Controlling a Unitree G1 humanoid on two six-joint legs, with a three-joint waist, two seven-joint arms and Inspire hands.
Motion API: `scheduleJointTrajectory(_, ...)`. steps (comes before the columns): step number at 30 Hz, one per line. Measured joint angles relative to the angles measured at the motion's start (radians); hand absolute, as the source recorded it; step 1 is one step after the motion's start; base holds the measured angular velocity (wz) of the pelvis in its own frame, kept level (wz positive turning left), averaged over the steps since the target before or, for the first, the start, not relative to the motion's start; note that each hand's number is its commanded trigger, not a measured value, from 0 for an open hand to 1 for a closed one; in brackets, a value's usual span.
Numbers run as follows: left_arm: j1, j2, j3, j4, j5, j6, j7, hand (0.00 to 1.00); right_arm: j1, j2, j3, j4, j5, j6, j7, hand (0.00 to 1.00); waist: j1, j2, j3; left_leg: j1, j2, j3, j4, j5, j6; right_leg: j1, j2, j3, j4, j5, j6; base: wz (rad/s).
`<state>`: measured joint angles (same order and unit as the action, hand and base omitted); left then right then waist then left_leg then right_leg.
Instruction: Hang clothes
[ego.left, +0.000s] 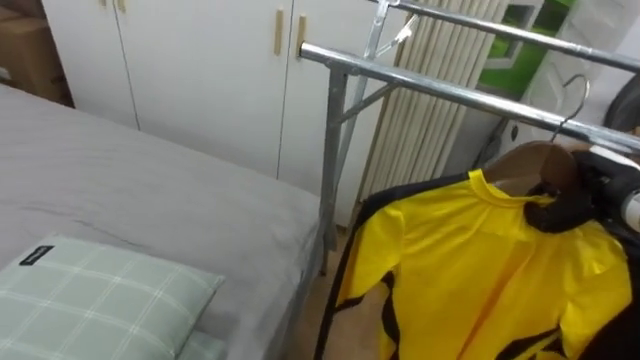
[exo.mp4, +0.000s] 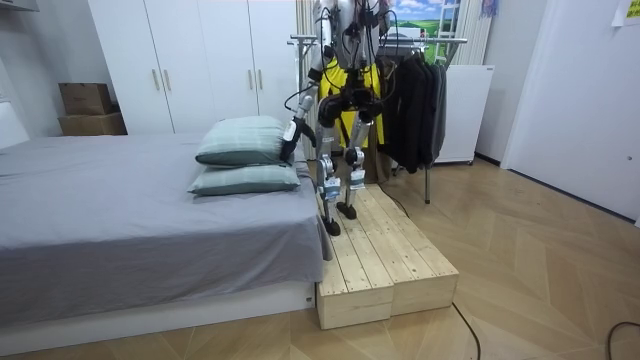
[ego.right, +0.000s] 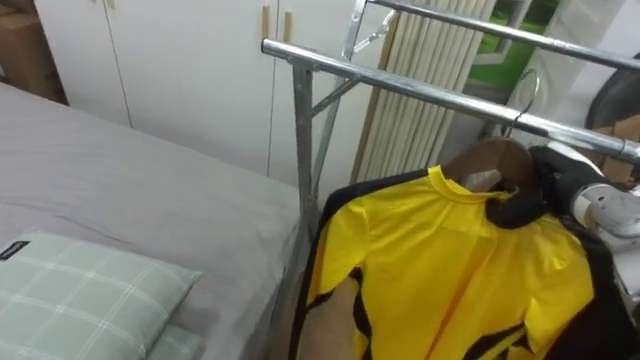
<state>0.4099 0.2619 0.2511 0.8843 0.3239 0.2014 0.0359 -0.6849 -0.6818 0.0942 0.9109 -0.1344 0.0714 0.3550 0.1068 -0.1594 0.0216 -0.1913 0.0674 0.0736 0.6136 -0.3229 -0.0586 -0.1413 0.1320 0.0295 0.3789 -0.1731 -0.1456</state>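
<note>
A yellow shirt with black trim hangs on a wooden hanger. My right hand comes in from the right and is shut on the hanger at the shirt's collar. The hanger's metal hook reaches up to the front rail of the metal clothes rack; I cannot tell whether it rests on the rail. In the room view I stand on a wooden platform facing the rack, with the shirt in front of my chest. My left hand hangs low beside the pillows.
A grey bed lies to my left with green checked pillows. White wardrobes and a curtain are behind the rack. Dark clothes hang further along the rack.
</note>
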Motion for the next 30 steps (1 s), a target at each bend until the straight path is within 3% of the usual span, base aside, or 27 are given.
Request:
scheduleJointTrajectory(1,0.001,-0.003,0.0,-0.001,0.022,0.0,-0.014,0.0,0.0,-0.001,-0.001,0.01,-0.012,0.008,0.011,1.0,0.014,-0.007,-0.0029,-0.039,-0.03,-0.007,-0.068,0.027,0.008,0.012,0.0,0.046,-0.003,0.0,0.0,0.4)
scheduleJointTrajectory(2,0.002,-0.006,0.0,-0.001,0.033,0.0,-0.022,0.0,0.0,-0.001,-0.001,0.01,-0.02,0.011,0.018,1.0,0.014,-0.006,-0.0041,-0.053,-0.037,-0.016,-0.109,0.051,0.013,0.023,0.0,0.063,-0.01,0.0,0.0,0.36)
scheduleJointTrajectory(3,0.003,-0.006,0.0,-0.001,0.05,0.0,-0.04,0.0,0.003,-0.001,-0.001,0.018,-0.035,0.013,0.033,1.0,0.016,-0.011,-0.0057,-0.074,-0.061,-0.023,-0.211,0.111,0.019,0.038,0.004,0.103,-0.024,0.0,0.001,0.31)
scheduleJointTrajectory(4,0.007,-0.006,0.0,-0.001,0.063,0.0,-0.049,0.0,0.009,-0.001,-0.001,0.021,-0.037,0.013,0.041,1.0,0.021,-0.014,-0.0139,-0.077,-0.069,-0.023,-0.262,0.139,0.025,0.045,0.009,0.132,-0.031,0.0,0.001,0.15)
scheduleJointTrajectory(5,0.02,-0.006,-0.001,0.0,0.067,0.0,-0.062,0.0,0.021,-0.001,0.003,0.026,-0.037,0.013,0.054,1.0,0.04,-0.015,-0.026,-0.069,-0.087,-0.019,-0.349,0.194,0.034,0.077,0.026,0.205,-0.06,0.003,0.008,-0.08)
scheduleJointTrajectory(6,0.043,-0.007,-0.001,0.0,0.067,0.001,-0.075,0.0,0.037,-0.001,0.003,0.029,-0.033,0.012,0.07,1.0,0.047,-0.003,-0.0436,-0.049,-0.101,-0.023,-0.42,0.243,0.061,0.127,0.052,0.29,-0.12,0.016,0.03,-0.15)
scheduleJointTrajectory(7,0.054,-0.008,0.0,0.0,0.07,0.001,-0.083,0.0,0.048,-0.002,0.003,0.029,-0.031,0.012,0.072,1.0,0.057,0.008,-0.0527,-0.036,-0.099,-0.027,-0.455,0.265,0.071,0.153,0.063,0.314,-0.146,0.016,0.051,-0.45)
scheduleJointTrajectory(8,0.063,-0.011,0.005,-0.001,0.087,0.003,-0.094,0.0,0.052,-0.013,-0.001,0.029,-0.031,0.012,0.073,1.0,0.097,0.036,-0.0534,-0.001,-0.086,-0.06,-0.489,0.3,0.063,0.129,0.038,0.196,-0.05,-0.041,0.057,-0.38)
scheduleJointTrajectory(9,0.063,-0.005,0.019,0.003,0.1,0.006,-0.096,0.0,0.049,-0.016,-0.009,0.028,-0.027,0.005,0.069,1.0,0.087,0.004,-0.0266,-0.012,-0.107,-0.006,-0.426,0.371,0.07,0.06,-0.084,-0.011,0.14,-0.177,0.094,0.24)
scheduleJointTrajectory(10,0.055,0.018,0.021,0.01,0.128,0.016,-0.095,0.0,0.085,-0.016,-0.013,0.031,-0.021,0.007,0.062,1.0,0.049,-0.041,-0.0242,-0.025,-0.144,0.006,-0.35,0.364,0.1,0.049,-0.11,-0.012,0.219,-0.259,0.091,0.63)
scheduleJointTrajectory(11,0.05,0.02,0.022,0.012,0.147,0.023,-0.096,0.0,0.099,-0.016,-0.013,0.031,-0.023,0.015,0.065,1.0,0.056,-0.048,-0.0273,-0.022,-0.15,0.008,-0.347,0.357,0.099,0.055,-0.113,-0.007,0.214,-0.267,0.086,0.48)
scheduleJointTrajectory(12,0.042,0.015,0.024,0.012,0.163,0.028,-0.099,0.0,0.096,-0.016,-0.019,0.023,-0.028,0.016,0.067,1.0,0.059,-0.051,-0.0248,-0.02,-0.142,0.006,-0.346,0.352,0.099,0.072,-0.103,0.002,0.179,-0.264,0.108,-0.12)
scheduleJointTrajectory(13,0.039,0.016,0.027,0.012,0.163,0.029,-0.107,0.0,0.097,-0.015,-0.03,0.021,-0.028,0.011,0.067,1.0,0.054,-0.047,-0.0219,-0.019,-0.135,0.005,-0.35,0.352,0.099,0.079,-0.098,0.002,0.16,-0.258,0.118,-0.18)
scheduleJointTrajectory(14,0.034,0.019,0.031,0.014,0.165,0.031,-0.116,0.0,0.097,-0.016,-0.049,0.023,-0.03,0.01,0.066,1.0,0.05,-0.04,-0.0137,-0.01,-0.127,0.007,-0.365,0.352,0.098,0.094,-0.098,-0.008,0.129,-0.248,0.137,-0.08)
scheduleJointTrajectory(16,0.028,0.021,0.05,0.032,0.171,0.031,-0.119,0.0,0.098,-0.016,-0.066,0.022,-0.032,0.008,0.065,1.0,0.037,-0.028,-0.0051,0.017,-0.127,0.014,-0.39,0.338,0.1,0.103,-0.125,-0.065,0.126,-0.24,0.167,-0.08)
scheduleJointTrajectory(19,0.007,0.025,0.058,0.031,0.181,0.031,-0.126,0.0,0.098,-0.015,-0.075,0.015,-0.033,-0.01,0.062,1.0,0.037,-0.013,0.0087,0.033,-0.126,0.028,-0.389,0.328,0.093,0.114,-0.117,-0.082,0.115,-0.205,0.149,-0.11)
scheduleJointTrajectory(20,-0.001,0.025,0.059,0.028,0.194,0.031,-0.129,0.0,0.098,-0.016,-0.077,0.015,-0.032,-0.017,0.062,1.0,0.036,-0.011,0.0092,0.033,-0.125,0.025,-0.387,0.327,0.092,0.117,-0.111,-0.083,0.104,-0.198,0.152,0.0)
scheduleJointTrajectory(21,-0.014,0.025,0.058,0.016,0.213,0.031,-0.13,0.0,0.098,-0.015,-0.077,0.017,-0.033,-0.028,0.062,1.0,0.031,-0.004,0.0069,0.035,-0.119,0.005,-0.379,0.319,0.083,0.128,-0.096,-0.085,0.065,-0.178,0.173,0.09)
scheduleJointTrajectory(22,-0.034,0.024,0.054,0.01,0.228,0.031,-0.13,0.0,0.098,-0.015,-0.079,0.017,-0.033,-0.047,0.057,1.0,0.025,0.017,0.0094,0.035,-0.077,0.002,-0.385,0.321,0.066,0.124,-0.074,-0.089,0.057,-0.148,0.223,0.07)
scheduleJointTrajectory(23,-0.046,0.024,0.047,0.01,0.229,0.032,-0.13,0.0,0.1,-0.013,-0.078,0.016,-0.03,-0.06,0.05,1.0,0.026,0.025,0.0134,0.032,-0.06,0.003,-0.382,0.324,0.059,0.113,-0.082,-0.11,0.072,-0.161,0.19,-0.31)
scheduleJointTrajectory(24,-0.055,0.016,0.038,0.009,0.225,0.032,-0.13,0.0,0.086,-0.012,-0.077,0.001,-0.031,-0.082,0.048,1.0,0.04,0.02,0.0102,0.004,-0.06,0.002,-0.341,0.3,0.049,0.052,-0.178,-0.154,0.109,-0.189,0.139,-0.51)
scheduleJointTrajectory(25,-0.061,0.013,0.039,0.012,0.219,0.032,-0.13,0.0,0.081,-0.01,-0.078,-0.011,-0.031,-0.093,0.038,1.0,0.04,0.021,0.0129,-0.026,-0.059,0.009,-0.29,0.274,0.048,0.017,-0.218,-0.199,0.153,-0.195,0.149,-0.54)
scheduleJointTrajectory(27,-0.068,0.013,0.044,0.011,0.219,0.033,-0.129,0.0,0.106,-0.009,-0.077,-0.015,-0.027,-0.079,0.028,1.0,0.029,0.038,0.0044,-0.052,-0.041,-0.032,-0.221,0.238,0.027,0.026,-0.186,-0.208,0.138,-0.179,0.139,-0.24)
scheduleJointTrajectory(29,-0.068,0.013,0.05,0.011,0.217,0.033,-0.127,0.0,0.107,-0.009,-0.077,-0.015,-0.023,-0.068,0.027,1.0,0.019,0.043,0.0053,-0.033,-0.035,-0.052,-0.234,0.234,0.02,0.049,-0.164,-0.204,0.096,-0.157,0.126,-0.16)
scheduleJointTrajectory(30,-0.067,0.013,0.05,0.011,0.212,0.033,-0.126,0.0,0.107,-0.009,-0.077,-0.016,-0.024,-0.068,0.026,1.0,0.017,0.04,0.0049,-0.019,-0.033,-0.052,-0.257,0.241,0.011,0.058,-0.159,-0.201,0.076,-0.148,0.11,-0.17)
